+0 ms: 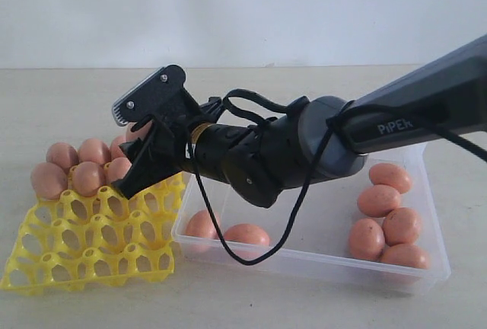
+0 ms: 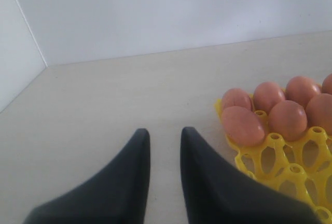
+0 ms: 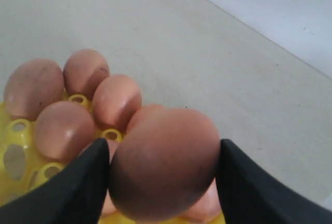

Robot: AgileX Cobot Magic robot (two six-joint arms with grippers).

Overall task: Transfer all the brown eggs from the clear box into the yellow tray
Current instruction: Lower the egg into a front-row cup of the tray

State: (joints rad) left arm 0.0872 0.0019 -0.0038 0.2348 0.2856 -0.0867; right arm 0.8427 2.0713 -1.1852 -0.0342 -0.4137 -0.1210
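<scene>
Brown egg clamped in right gripper hides yellow tray beneath.

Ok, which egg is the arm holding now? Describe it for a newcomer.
Start at the yellow tray, left in the exterior view, with brown eggs clustered at its far end. Over that cluster, one egg is clamped in the right end effector; the others sit in cells.

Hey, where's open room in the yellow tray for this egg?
Free: the front rows of the yellow tray, beside the clear box. Crowded: its far corner, packed with brown eggs, where the right gripper holds another.
</scene>
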